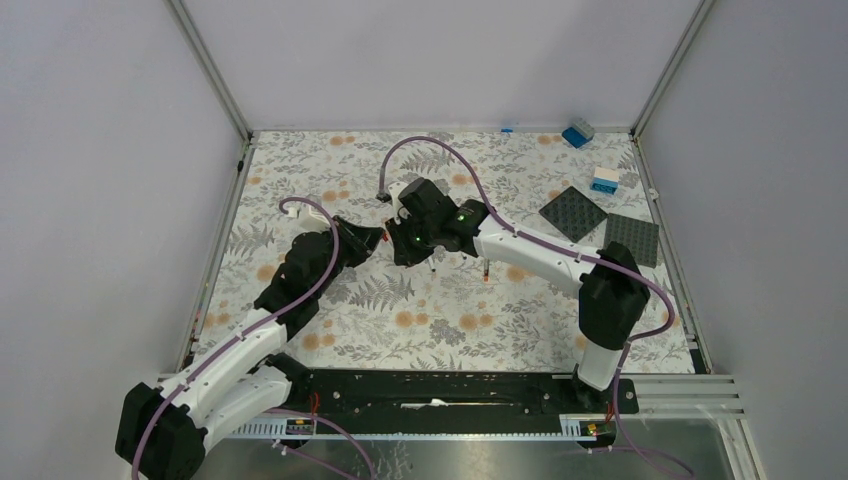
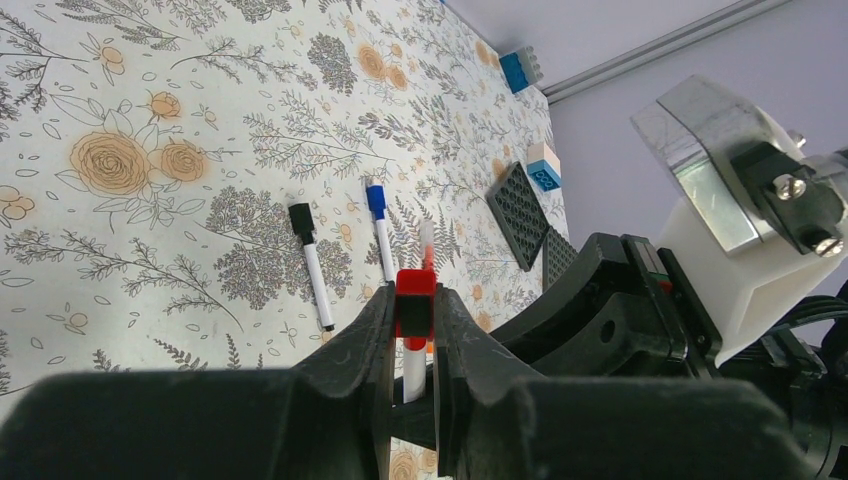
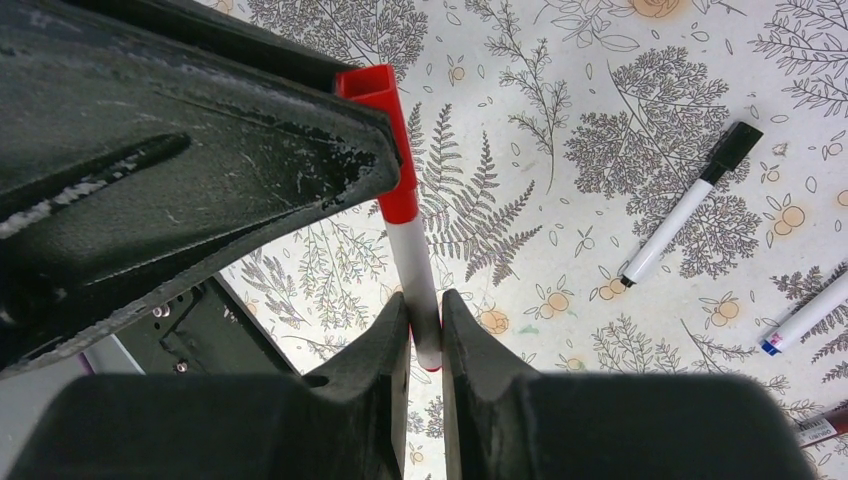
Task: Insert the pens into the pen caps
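Observation:
My left gripper (image 2: pixel 413 300) is shut on a red pen cap (image 2: pixel 415 298). My right gripper (image 3: pixel 425 310) is shut on a white-barrelled pen (image 3: pixel 415 280) whose red end sits in that red cap (image 3: pixel 385 130). The two grippers meet tip to tip above the mat's middle in the top view, left (image 1: pixel 378 240) and right (image 1: pixel 405 243), and the held pen is hidden there. On the mat lie a black-capped pen (image 2: pixel 312 265), a blue-capped pen (image 2: pixel 381 230) and a red pen (image 2: pixel 427 240). The right wrist view shows them too: black (image 3: pixel 690 205), blue (image 3: pixel 805 315), red (image 3: pixel 825 428).
Two dark grey baseplates (image 1: pixel 574 212) (image 1: pixel 632 240) lie at the right of the floral mat. A white-and-blue brick (image 1: pixel 604 180) and a blue brick (image 1: pixel 577 133) sit near the back right corner. Metal frame rails edge the mat.

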{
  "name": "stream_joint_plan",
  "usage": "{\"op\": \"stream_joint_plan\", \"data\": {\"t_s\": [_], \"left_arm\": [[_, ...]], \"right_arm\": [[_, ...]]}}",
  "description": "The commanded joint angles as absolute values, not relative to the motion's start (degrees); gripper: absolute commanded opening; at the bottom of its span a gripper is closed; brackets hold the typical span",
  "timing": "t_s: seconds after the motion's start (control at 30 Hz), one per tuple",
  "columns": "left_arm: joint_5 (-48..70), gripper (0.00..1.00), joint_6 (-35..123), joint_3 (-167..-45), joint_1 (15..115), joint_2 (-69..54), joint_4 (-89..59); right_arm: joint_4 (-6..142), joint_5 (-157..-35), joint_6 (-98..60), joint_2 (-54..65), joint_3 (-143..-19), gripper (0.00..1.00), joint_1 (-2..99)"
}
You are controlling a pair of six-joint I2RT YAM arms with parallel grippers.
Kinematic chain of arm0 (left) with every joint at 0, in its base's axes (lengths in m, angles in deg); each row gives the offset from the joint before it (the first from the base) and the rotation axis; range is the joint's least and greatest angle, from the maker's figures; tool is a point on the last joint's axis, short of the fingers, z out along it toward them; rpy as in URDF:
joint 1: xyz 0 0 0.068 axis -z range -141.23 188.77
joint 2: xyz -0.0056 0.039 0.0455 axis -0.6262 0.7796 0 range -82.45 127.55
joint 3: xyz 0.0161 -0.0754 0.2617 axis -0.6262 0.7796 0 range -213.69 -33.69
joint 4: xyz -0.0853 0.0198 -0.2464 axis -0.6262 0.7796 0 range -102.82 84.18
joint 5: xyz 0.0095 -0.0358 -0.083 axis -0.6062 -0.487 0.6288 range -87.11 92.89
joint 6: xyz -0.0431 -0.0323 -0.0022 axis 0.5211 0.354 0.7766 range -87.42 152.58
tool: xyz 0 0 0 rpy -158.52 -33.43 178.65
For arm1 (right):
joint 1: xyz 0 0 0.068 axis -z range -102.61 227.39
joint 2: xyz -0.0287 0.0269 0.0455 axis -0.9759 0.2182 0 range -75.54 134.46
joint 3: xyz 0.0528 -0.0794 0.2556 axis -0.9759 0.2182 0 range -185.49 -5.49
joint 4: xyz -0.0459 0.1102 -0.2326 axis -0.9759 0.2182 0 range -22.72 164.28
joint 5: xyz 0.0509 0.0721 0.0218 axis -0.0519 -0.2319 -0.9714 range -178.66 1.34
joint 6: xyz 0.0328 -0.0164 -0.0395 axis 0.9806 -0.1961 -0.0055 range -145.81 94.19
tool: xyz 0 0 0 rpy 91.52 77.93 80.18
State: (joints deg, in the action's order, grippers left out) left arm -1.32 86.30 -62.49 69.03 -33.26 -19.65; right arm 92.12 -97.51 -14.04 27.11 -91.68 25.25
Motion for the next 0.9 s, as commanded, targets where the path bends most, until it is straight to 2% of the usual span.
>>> {"op": "stream_joint_plan", "data": {"t_s": [0.0,0.13,0.33,0.53,0.67,0.87], "left_arm": [[10.69,0.00,86.59,-61.11,71.73,-33.67,-7.18],[13.06,0.00,85.88,-60.24,71.71,-34.52,-10.21],[17.74,0.00,83.54,-59.09,71.72,-36.28,-15.10],[22.14,0.00,83.15,-56.33,71.73,-36.88,-21.43],[24.31,0.00,84.07,-55.18,71.73,-36.54,-24.88],[23.12,0.00,84.19,-55.13,71.64,-37.86,-24.43]], "right_arm": [[71.71,-87.99,-13.56,23.27,-95.03,0.00,27.56],[69.05,-93.23,-16.41,21.02,-91.84,0.00,27.69],[59.91,-111.80,-11.71,16.92,-86.71,0.00,33.92],[55.45,-124.30,-8.52,15.31,-85.66,0.00,37.52],[52.51,-129.02,-7.12,13.90,-84.23,0.00,38.08],[52.47,-129.41,-7.50,12.21,-82.51,0.00,38.29]]}}
